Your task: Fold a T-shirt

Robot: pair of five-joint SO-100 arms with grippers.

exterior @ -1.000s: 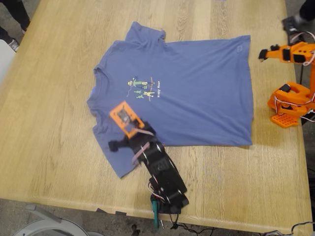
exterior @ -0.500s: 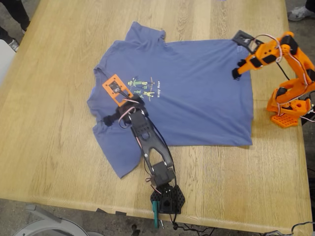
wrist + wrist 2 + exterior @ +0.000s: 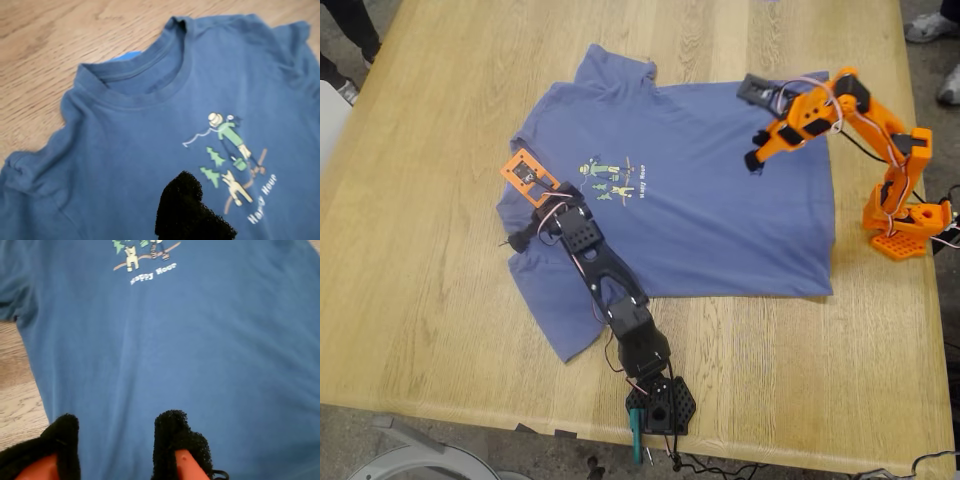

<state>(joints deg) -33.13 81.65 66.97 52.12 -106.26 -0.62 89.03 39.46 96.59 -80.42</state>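
The slate-blue T-shirt (image 3: 720,220) lies flat and chest-up on the wooden table, its collar (image 3: 135,82) toward the exterior view's left and its small cartoon print (image 3: 612,178) showing. My first gripper (image 3: 518,238), on the black arm, hovers over the shoulder area beside the collar. Only one black fingertip (image 3: 190,210) shows, so its state is unclear. My second gripper (image 3: 117,440), on the orange arm (image 3: 820,110), hangs over the shirt (image 3: 200,340) near the hem end. Its two black-padded fingers (image 3: 175,440) stand apart with only cloth below them.
The black arm's base (image 3: 660,405) is clamped at the table's near edge. The orange arm's base (image 3: 905,225) stands at the exterior view's right edge. Bare wood (image 3: 420,250) surrounds the shirt. Shoes (image 3: 930,25) of a person show off the table in the exterior view's upper right.
The black arm has stretched out toward the collar, to the exterior view's left. The orange arm has swung in from the exterior view's right, over the shirt's hem end.
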